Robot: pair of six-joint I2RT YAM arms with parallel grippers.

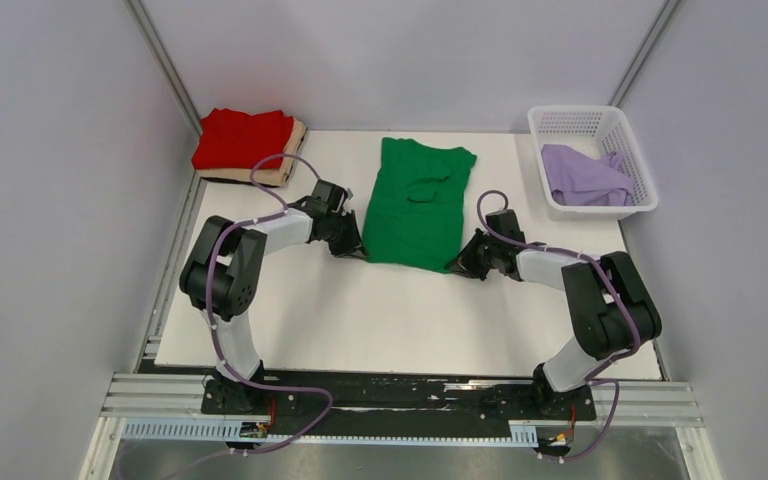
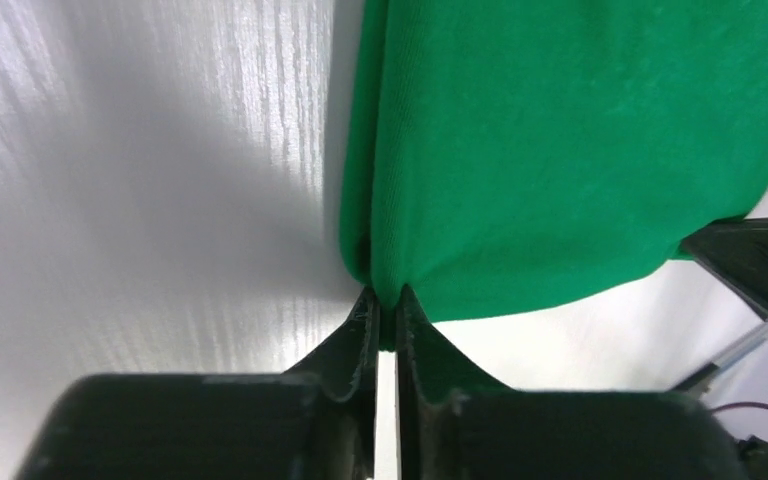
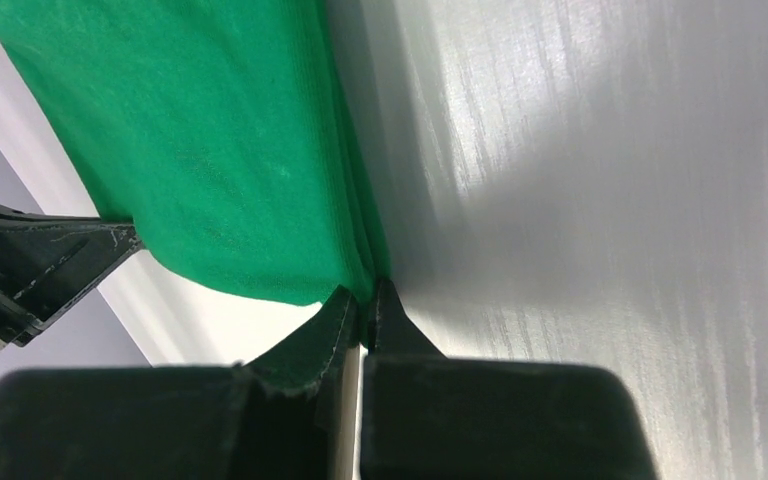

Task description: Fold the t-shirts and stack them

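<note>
Left jaws and right jaws each clamp narrow on a near corner of the bright green cloth t-shirt (image 1: 420, 205), which lies part-folded on the white bench (image 1: 360, 320) between them. Beyond the left jaws, the folded red cloth t-shirt (image 1: 243, 138) lies stacked on the tan cloth t-shirt (image 1: 295, 140); both judged done. Beyond the right jaws, the pale lavender cloth t-shirt (image 1: 585, 175) lies unfolded in the white plastic lattice basket (image 1: 570, 112).

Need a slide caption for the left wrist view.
Left pincer pinching the folded edge of the green t-shirt on the white table.

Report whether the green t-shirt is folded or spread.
Partly folded: the green t-shirt lies as a narrow strip, sides doubled inward, length unfolded. The left gripper and right gripper pinch its near corners.
</note>
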